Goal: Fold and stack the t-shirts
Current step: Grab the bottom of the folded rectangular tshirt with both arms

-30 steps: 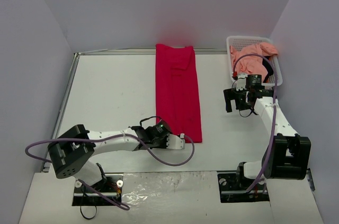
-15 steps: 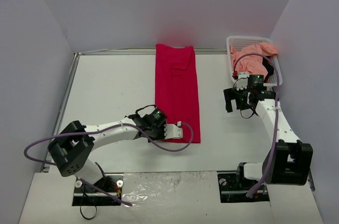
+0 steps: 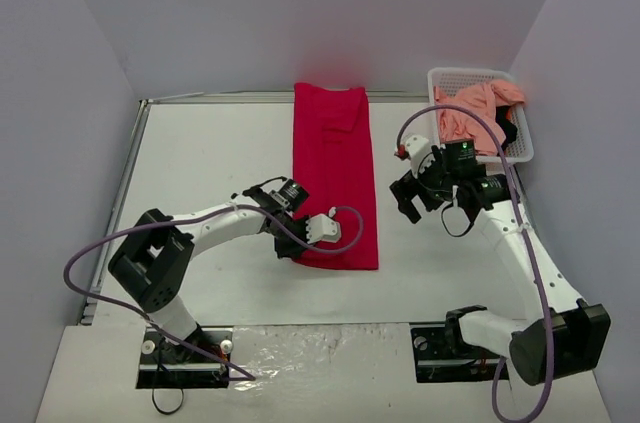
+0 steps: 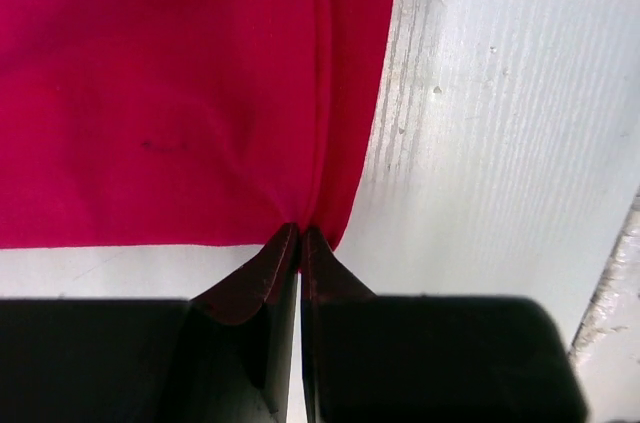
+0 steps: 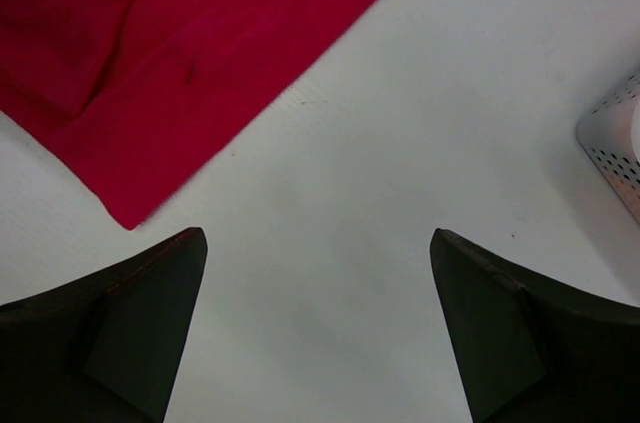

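Observation:
A crimson red t-shirt (image 3: 335, 168), folded into a long strip, runs from the back edge toward the front in the middle of the table. My left gripper (image 3: 292, 251) sits at its near left corner. In the left wrist view this gripper (image 4: 300, 235) is shut on the red t-shirt's (image 4: 170, 83) hem, the cloth puckering into the tips. My right gripper (image 3: 410, 198) hangs open over bare table to the right of the red strip. In the right wrist view nothing lies between the right gripper's (image 5: 318, 238) jaws. A salmon pink t-shirt (image 3: 468, 115) and a bit of black garment (image 3: 506, 129) lie crumpled in the basket.
The white lattice basket (image 3: 470, 74) stands at the back right by the right wall; its corner (image 5: 615, 138) shows in the right wrist view. The red t-shirt's corner (image 5: 150, 73) fills the upper left of that view. Grey walls enclose three sides.
My left gripper has closed on the red t-shirt's near hem. My right arm has swung left, away from the basket toward the red strip.

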### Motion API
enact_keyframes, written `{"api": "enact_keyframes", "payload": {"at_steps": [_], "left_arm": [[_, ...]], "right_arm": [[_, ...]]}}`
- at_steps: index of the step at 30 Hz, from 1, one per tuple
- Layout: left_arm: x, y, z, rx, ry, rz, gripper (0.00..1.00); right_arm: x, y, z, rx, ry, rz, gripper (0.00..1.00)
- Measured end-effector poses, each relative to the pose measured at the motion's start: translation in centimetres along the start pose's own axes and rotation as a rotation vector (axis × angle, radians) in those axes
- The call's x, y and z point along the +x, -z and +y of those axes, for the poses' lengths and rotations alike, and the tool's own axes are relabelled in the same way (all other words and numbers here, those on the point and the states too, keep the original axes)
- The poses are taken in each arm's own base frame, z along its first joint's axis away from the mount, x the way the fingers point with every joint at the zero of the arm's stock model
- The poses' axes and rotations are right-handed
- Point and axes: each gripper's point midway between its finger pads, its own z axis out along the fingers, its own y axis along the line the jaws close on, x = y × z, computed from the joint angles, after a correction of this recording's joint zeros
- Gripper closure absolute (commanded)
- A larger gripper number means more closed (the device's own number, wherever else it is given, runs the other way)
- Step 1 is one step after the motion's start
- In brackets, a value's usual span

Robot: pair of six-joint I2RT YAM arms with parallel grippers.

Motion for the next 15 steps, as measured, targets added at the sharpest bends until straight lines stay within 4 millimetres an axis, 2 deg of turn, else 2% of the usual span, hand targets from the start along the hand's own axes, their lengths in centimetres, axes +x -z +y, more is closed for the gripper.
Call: {"api": "enact_keyframes", "payload": {"at_steps": [3,6,8,11,15], "left_arm": [[0.0,0.1,0.0,0.061,0.044,-0.020,0.98],[0.4,-0.1,-0.5,0.131,0.089,-0.029,0.98],[0.6,-0.2,-0.7,0.172,0.118,-0.034,0.98],[0.4,-0.2,-0.7,0.218,0.151,-0.046,0.98],[-0.4,0.2,-0.6,0.257,0.175,-0.073,0.98]], "right_arm": [[-0.5,1.2,1.5,-0.032,0.085,-0.032,0.11],[-1.0,2.8,2.4,-0.041,0.160,-0.079,0.17],[-1.3,3.1,3.1,-0.064,0.211,-0.097,0.23],[-0.6,2.5,4.8,-0.141,0.265,-0.073,0.27],[1.0,0.4,7.7,-0.280,0.325,0.018,0.29]]}}
